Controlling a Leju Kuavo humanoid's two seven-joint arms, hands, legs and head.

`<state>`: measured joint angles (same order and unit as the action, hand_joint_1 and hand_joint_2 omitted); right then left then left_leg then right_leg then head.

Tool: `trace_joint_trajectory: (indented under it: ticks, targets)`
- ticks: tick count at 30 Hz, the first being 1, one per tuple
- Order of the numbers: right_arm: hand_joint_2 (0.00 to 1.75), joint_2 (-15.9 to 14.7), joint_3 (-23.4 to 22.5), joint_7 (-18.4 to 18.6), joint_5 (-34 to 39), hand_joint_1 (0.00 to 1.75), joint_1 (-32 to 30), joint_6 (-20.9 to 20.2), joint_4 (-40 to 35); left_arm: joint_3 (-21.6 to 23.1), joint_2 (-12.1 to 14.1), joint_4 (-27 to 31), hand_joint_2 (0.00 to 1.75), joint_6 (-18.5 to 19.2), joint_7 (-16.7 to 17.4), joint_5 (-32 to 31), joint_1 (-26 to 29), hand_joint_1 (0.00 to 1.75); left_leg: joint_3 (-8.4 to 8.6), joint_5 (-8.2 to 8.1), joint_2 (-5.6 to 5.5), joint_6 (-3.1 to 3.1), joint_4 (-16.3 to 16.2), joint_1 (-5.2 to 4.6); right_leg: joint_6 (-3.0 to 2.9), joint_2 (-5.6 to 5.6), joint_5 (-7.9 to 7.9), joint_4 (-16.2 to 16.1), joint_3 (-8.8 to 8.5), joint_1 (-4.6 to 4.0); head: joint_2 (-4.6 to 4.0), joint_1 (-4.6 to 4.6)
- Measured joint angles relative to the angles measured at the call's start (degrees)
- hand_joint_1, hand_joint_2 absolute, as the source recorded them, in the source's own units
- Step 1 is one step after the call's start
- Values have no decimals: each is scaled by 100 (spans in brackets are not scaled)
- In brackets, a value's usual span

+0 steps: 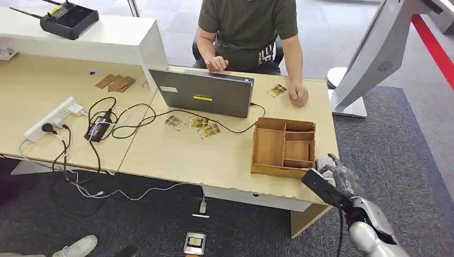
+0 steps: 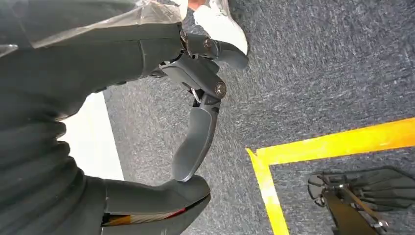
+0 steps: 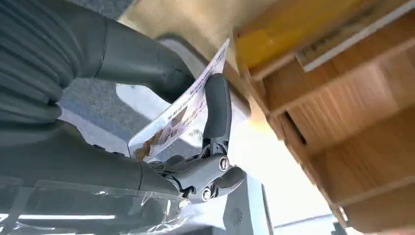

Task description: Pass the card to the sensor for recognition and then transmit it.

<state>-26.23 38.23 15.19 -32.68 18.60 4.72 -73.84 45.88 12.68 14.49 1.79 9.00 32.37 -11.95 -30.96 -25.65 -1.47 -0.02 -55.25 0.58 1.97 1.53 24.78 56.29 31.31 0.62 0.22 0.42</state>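
Right hand [image 3: 161, 132] pinches a printed card [image 3: 178, 110] between thumb and fingers [image 3: 217, 110]; keep it flat, probably nearing the divided wooden tray [image 1: 284, 145] lower right.

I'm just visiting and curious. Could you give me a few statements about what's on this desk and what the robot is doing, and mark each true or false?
1. The robot's right hand holds a card. True.
2. The wooden tray is full of cards. False: the compartments that show are empty.
3. Three cards lie on the desk in front of the laptop. True.
4. The laptop is folded shut. False: its lid stands open, facing the seated person.
5. The left hand rests on the desk. False: it hangs over grey carpet, holding nothing.
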Motion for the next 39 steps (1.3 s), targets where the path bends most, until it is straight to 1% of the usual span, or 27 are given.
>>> trace_joint_trajectory:
  ticks: [4,12,16,20,23,25,27,29,31,33,35,37,39]
  targets:
    - [175,-55,-173,-15,-92,175,1,146,-343,0,11,0,175,0,-26,35,11,0,1,0,1,0,0,0,0,0,0,0,0,0,0,0]
    - [175,-153,-411,9,-181,175,-8,175,-968,22,15,0,175,0,-17,26,12,0,0,0,1,0,0,0,0,0,0,-1,0,0,0,0]
    - [175,-140,-424,53,-467,175,111,177,-1071,50,13,7,175,7,55,2,-24,0,-1,0,1,0,0,0,0,0,0,1,-1,0,0,-2]
    - [175,5,-354,44,-739,175,429,190,-1110,109,13,11,175,33,77,-24,-76,0,-1,2,3,-1,0,0,-1,1,-2,6,0,0,0,2]
    - [175,269,-253,-77,-986,175,891,271,-1095,153,13,11,175,26,33,-63,-146,0,0,5,4,-4,0,0,-3,2,-3,11,5,0,0,-2]
    - [175,451,-194,-160,-1036,175,1191,293,-1055,179,7,15,175,-13,-42,-79,-203,0,-1,7,-5,-4,0,3,-3,0,-3,13,1,0,0,2]
    - [175,693,-157,-328,-959,175,1546,337,-911,192,-11,17,175,-110,-158,-81,-241,0,-2,10,-1,-9,0,3,-4,1,-3,16,6,0,0,-2]
    - [175,975,-140,-546,-619,175,1868,358,-662,223,-46,17,175,-220,-253,-81,-312,0,-1,11,-1,-9,0,3,-4,2,-4,17,5,0,0,-2]
    - [175,1168,-135,-798,-53,175,2095,358,-441,234,-81,24,175,-322,-313,-83,-362,0,-3,11,-12,-9,0,4,-4,-2,-3,16,3,-1,0,2]
    - [175,1423,-135,-1008,513,175,2379,386,-16,251,-131,26,175,-463,-374,-59,-391,0,-5,11,-5,-9,0,3,-4,-1,-4,17,6,-1,0,-2]
    - [175,1598,-135,-1082,685,175,2612,459,340,258,-186,26,175,-566,-446,18,-433,0,-6,11,-8,-9,0,3,-4,-1,-3,16,5,-1,0,2]
    - [175,1847,-122,-1152,774,175,2939,544,974,258,-256,26,175,-656,-514,118,-459,0,-6,11,-2,-9,0,0,-3,0,-4,16,9,0,0,0]
    - [175,2013,-111,-1163,772,175,3146,557,1398,260,-319,26,175,-701,-588,194,-495,0,-8,11,-8,-9,-1,1,-3,-1,-4,14,7,0,0,4]
